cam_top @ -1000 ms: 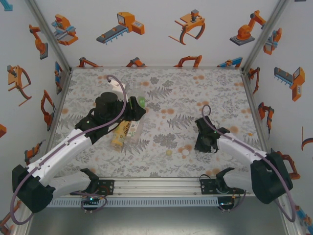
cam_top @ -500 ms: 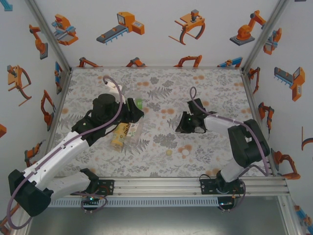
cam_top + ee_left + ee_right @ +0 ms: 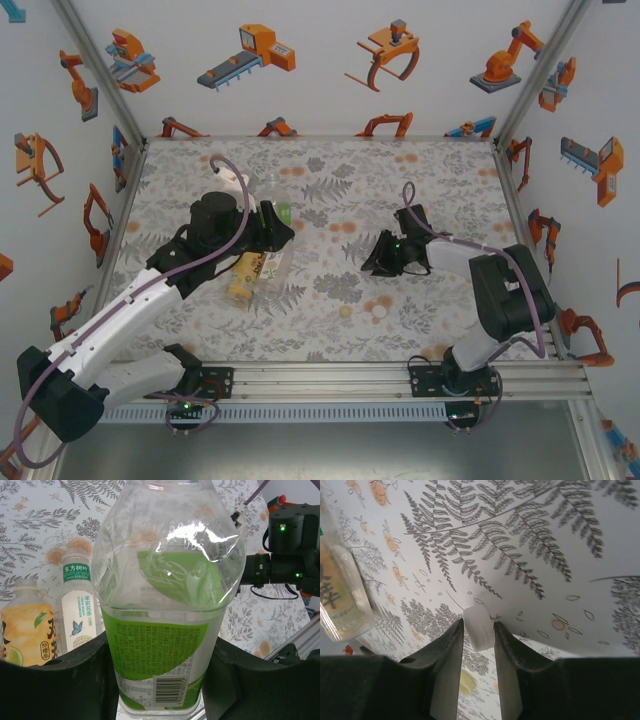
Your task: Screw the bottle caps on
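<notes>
The left gripper [image 3: 159, 655] clamps the green-labelled clear bottle [image 3: 165, 580] steady mid-frame while the right gripper [image 3: 478, 632] has a white cap [image 3: 479, 624] between its opening fingers, likely for threading on.

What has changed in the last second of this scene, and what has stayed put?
The right gripper, closed on a white cap, swung from beside the yellow cap and loose white cap away from the bases, towards the left gripper. That gripper kept hold of the clear green-labelled bottle, barely shifting. The loose caps and the two lying bottles stayed put.
</notes>
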`<state>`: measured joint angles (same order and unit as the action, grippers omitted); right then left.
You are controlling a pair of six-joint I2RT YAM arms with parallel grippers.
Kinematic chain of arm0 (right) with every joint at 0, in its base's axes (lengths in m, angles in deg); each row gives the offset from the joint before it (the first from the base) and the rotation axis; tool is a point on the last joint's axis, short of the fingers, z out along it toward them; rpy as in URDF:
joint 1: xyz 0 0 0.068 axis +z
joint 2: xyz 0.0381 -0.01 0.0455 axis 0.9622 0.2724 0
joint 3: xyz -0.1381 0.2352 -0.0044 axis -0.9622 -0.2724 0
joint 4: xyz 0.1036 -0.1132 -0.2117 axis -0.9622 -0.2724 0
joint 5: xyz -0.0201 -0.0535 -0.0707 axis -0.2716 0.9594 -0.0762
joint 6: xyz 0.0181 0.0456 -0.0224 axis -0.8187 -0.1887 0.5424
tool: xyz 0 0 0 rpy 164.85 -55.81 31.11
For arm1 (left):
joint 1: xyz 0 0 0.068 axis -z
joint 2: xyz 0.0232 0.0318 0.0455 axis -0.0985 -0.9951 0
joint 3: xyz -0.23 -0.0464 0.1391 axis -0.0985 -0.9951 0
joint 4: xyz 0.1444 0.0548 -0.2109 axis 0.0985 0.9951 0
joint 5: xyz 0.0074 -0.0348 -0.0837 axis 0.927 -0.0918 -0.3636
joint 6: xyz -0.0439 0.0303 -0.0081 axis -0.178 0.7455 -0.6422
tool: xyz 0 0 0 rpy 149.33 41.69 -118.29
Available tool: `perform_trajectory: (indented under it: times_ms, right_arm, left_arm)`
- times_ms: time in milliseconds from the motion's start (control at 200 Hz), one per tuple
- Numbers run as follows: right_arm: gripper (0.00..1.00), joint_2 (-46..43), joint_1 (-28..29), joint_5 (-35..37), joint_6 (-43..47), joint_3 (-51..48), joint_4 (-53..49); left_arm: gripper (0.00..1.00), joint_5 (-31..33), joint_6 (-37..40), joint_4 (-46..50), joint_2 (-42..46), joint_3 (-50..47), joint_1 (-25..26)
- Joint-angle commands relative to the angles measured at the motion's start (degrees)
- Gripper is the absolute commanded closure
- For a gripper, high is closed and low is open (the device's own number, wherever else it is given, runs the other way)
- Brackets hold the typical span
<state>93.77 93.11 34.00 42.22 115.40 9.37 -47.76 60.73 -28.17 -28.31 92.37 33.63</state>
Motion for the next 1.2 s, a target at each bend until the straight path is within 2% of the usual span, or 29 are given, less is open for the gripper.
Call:
perform_trajectory:
  times_ms: [0,250,456,721,936,1192]
  right_arm:
    - [0.63,0.21,-0.12,6.86,3.86,1.3,-9.59]
    - [0.52,5.98,0.31,10.18,5.61,10.21,-14.83]
    - [0.52,11.49,4.1,15.57,9.52,18.46,-22.03]
    - [0.53,10.51,10.68,26.89,13.36,19.84,-28.88]
    - [0.54,8.79,12.21,25.69,12.03,16.81,-25.36]
    - [0.58,10.63,14.64,26.48,12.02,18.03,-24.96]
  left_arm:
    - [1.0,-1.05,-0.93,-1.19,0.1,1.43,-0.34]
    - [1.0,0.1,-1.08,-1.13,1.4,0.52,-0.27]
    - [1.0,-0.1,-1.13,-0.77,1.14,1.22,-0.26]
    - [1.0,-0.28,-1.38,-2.58,-0.46,0.84,-0.28]
    - [1.0,-3.0,-1.72,-3.38,-3.44,2.67,-0.28]
    - [1.0,-3.59,-2.93,-3.82,-3.34,2.06,-0.31]
